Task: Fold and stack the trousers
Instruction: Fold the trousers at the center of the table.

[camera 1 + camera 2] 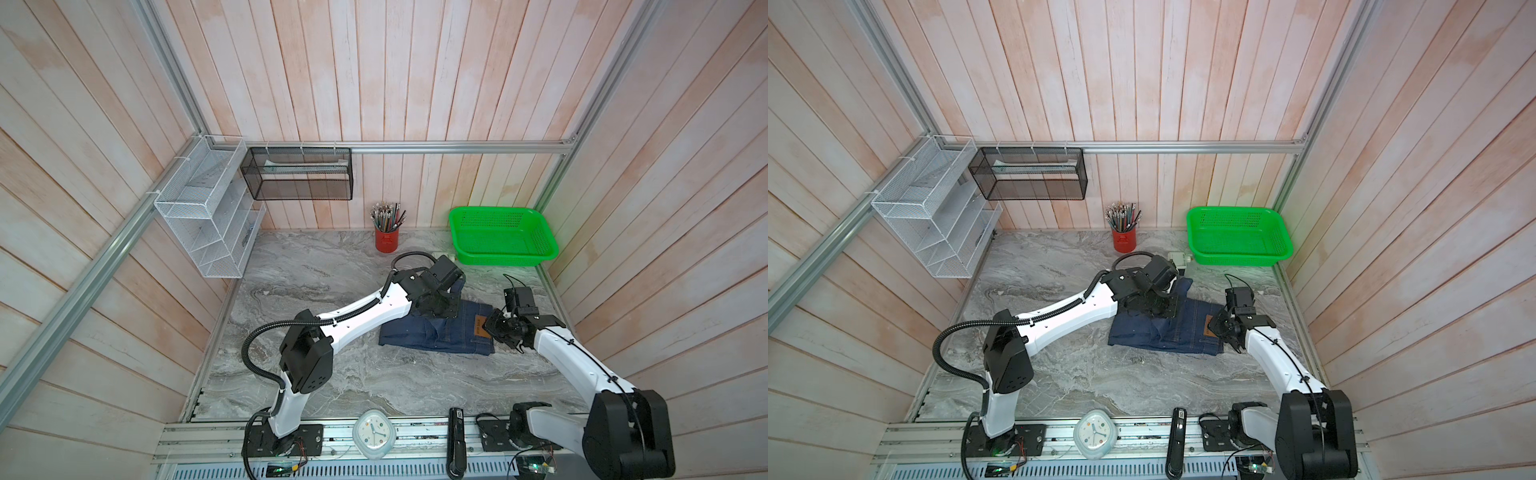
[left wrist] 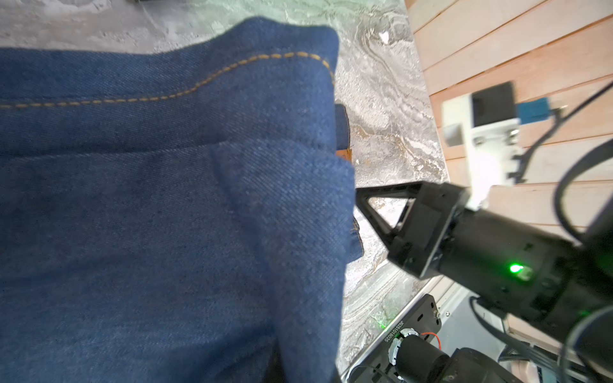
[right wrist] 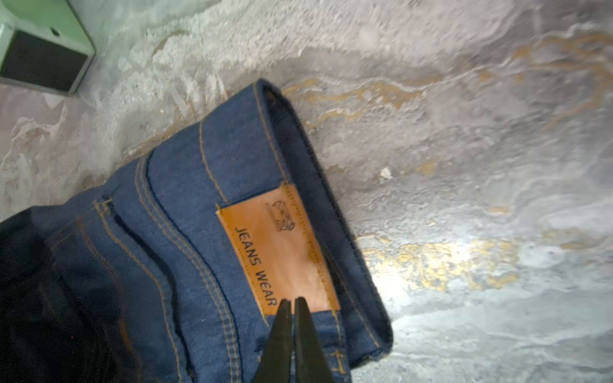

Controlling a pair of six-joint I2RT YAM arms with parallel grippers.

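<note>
The trousers (image 1: 440, 334) (image 1: 1167, 332), dark blue jeans, lie folded on the marble table (image 1: 332, 374), right of centre. Their tan patch (image 3: 278, 252) (image 1: 478, 325) faces up at the right end. My left gripper (image 1: 436, 309) (image 1: 1158, 305) holds up their far edge. A fold of denim (image 2: 166, 199) rises against its camera and hides its jaws, which are shut on the cloth. My right gripper (image 3: 292, 300) (image 1: 490, 328) hovers over the waistband by the patch's end. Its fingers are shut together with nothing between them.
A green basket (image 1: 503, 237) stands at the back right, with a small white box (image 1: 1179, 258) beside it. A red cup of pencils (image 1: 385, 241) is at the back wall. A clock (image 1: 372, 432) and a black device (image 1: 456, 436) lie on the front rail. Wire racks (image 1: 208, 216) hang at the left.
</note>
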